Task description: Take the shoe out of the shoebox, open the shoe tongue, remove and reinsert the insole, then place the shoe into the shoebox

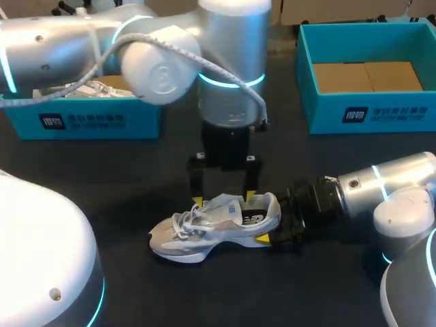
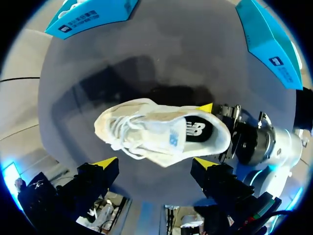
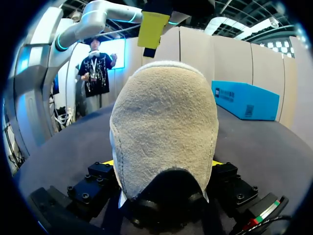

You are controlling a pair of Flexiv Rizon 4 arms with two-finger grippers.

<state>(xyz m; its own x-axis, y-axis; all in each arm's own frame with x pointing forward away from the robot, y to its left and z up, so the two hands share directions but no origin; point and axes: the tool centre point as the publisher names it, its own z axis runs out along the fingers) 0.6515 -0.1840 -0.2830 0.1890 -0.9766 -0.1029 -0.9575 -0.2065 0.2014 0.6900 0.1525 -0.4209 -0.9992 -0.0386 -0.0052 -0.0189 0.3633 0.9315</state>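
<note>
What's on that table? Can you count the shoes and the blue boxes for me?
White sneakers: 2, one out on the table, another half hidden in the left box.
Teal shoeboxes: 2, left and right.
Total: 4

Right hand [image 3: 163, 165] tips largely behind shoe [image 3: 164, 122] heel

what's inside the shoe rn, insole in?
Inside the shoe, a dark insole shows at the heel end. Further forward, the tongue and laces cover it, so its front cannot be seen.
</note>
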